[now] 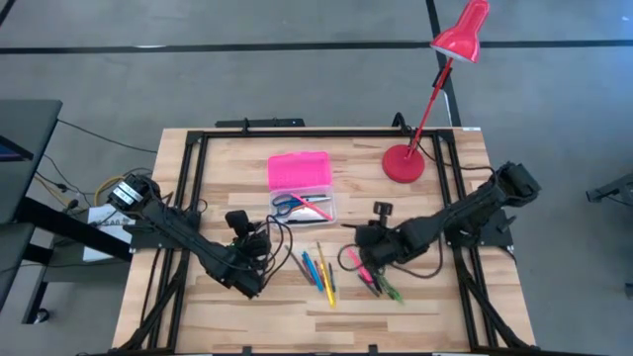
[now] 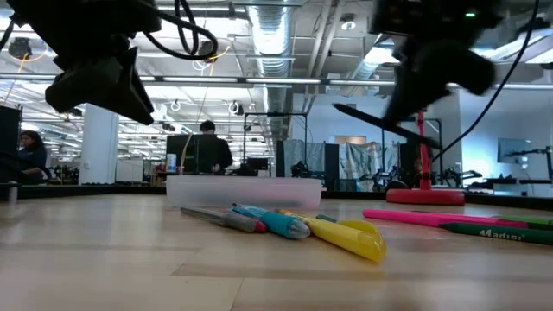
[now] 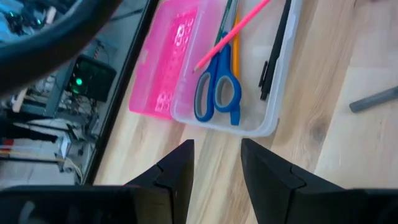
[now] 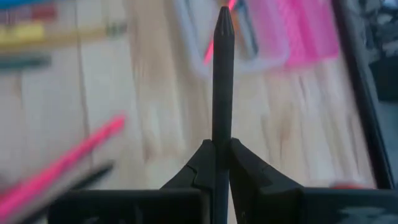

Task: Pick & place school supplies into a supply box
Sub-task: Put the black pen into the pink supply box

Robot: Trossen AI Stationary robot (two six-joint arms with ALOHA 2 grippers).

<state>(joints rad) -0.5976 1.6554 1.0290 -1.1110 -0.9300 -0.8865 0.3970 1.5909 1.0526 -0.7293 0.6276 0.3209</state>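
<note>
The right gripper [image 4: 217, 163] pinches a slim dark pen [image 4: 221, 74] between closed fingers, its shaft jutting straight out past the fingertips toward the clear plastic pencil box [image 1: 305, 207], whose bright pink lid [image 1: 298, 169] lies open beyond. A pink marker [image 4: 59, 165] lies on the table beside those fingers, blurred. The left gripper [image 3: 216, 169] hangs empty, fingers parted, short of the box; just ahead of its tips lie blue-handled scissors [image 3: 219, 90], partly cut off.
</note>
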